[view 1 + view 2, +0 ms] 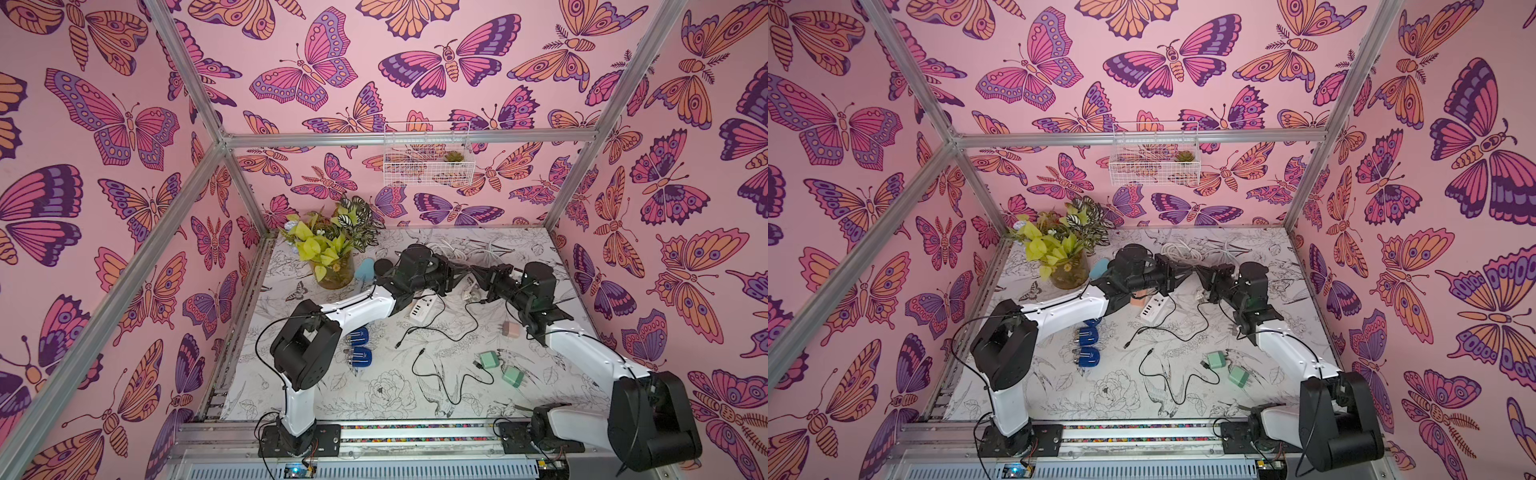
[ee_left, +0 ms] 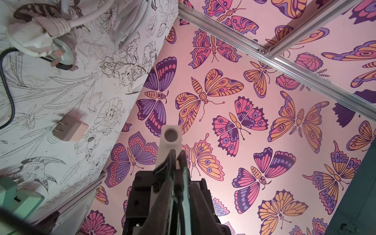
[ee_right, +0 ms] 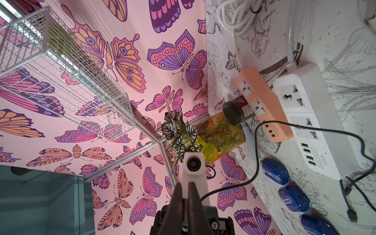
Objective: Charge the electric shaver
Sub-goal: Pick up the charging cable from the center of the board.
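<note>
Both arms reach over the back half of the worktop. The tools sit tip to tip at about 1 o'clock from centre, above the surface.

- left tool: fingers close together with only a sliver of gap. Can't tell if it's released or pinching something thin.
- right tool: clenched. A black cable crosses the white power strip and drops behind its fingers. Can't tell if it's gripped.
- electric shaver: I read it as the pale blue body lying on the worktop at 11 o'clock. It's just beside the plant vase and a black jar, and neither tool is on it.
- peach power strip: alongside the white one, on its 9 o'clock side.
- blue plugs at 9 o'clock, pink adapter at 3, green adapters at 4.
</note>
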Tool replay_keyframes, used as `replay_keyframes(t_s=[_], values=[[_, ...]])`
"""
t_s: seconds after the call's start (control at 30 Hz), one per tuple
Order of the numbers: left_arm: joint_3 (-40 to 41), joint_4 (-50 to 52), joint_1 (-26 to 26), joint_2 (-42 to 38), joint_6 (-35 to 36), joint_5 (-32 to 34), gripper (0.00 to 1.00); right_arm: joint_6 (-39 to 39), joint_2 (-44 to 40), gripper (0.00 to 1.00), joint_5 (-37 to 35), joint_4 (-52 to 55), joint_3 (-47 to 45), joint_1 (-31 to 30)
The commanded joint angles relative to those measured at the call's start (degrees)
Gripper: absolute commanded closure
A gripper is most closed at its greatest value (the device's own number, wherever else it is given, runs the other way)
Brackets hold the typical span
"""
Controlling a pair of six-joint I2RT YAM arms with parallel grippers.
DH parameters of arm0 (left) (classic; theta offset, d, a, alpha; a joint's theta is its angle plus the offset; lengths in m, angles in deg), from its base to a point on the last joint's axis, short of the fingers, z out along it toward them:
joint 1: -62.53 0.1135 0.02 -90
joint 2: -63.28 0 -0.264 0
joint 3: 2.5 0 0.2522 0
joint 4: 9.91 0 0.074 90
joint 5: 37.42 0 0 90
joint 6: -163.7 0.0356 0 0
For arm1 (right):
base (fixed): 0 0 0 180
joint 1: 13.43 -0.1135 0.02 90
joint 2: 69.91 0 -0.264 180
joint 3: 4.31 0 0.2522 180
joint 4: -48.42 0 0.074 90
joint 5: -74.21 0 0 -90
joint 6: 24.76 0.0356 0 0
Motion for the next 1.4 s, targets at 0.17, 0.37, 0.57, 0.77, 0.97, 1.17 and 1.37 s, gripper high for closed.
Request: replay_keyframes(t_s=[0.17,0.37,0.57,0.77,0.97,1.17,1.37], values=[[-1.46,-1.43,-0.18,1.69,1.00,-1.66,0.80,0.45,0.52,1.00,1.02,-0.82,1.98,-0.59],[-1.63,-1.49,0.00,2.11,1.26,-1.59,0.84,0.60,-0.26,1.00,0.92,-0.60,0.92,-0.64],[-0.99,-1.67,0.18,2.43,1.44,-1.67,0.83,0.41,-0.99,1.00,0.98,-0.10,0.46,-0.72],[-1.46,-1.69,0.25,2.96,1.54,-2.17,0.87,0.47,-0.78,1.00,1.10,-0.21,0.31,-0.72],[-0.76,-1.62,0.44,2.79,1.92,-2.26,0.90,0.06,-1.10,1.00,0.97,0.84,0.35,-0.71],[0.00,0.13,0.89,1.77,4.28,-2.60,1.00,-2.06,-2.28,0.89,0.47,5.75,1.55,-0.65],[4.20,0.13,2.12,-1.33,5.86,-2.85,1.00,-9.84,-6.76,0.49,-3.08,25.69,6.02,2.13]])
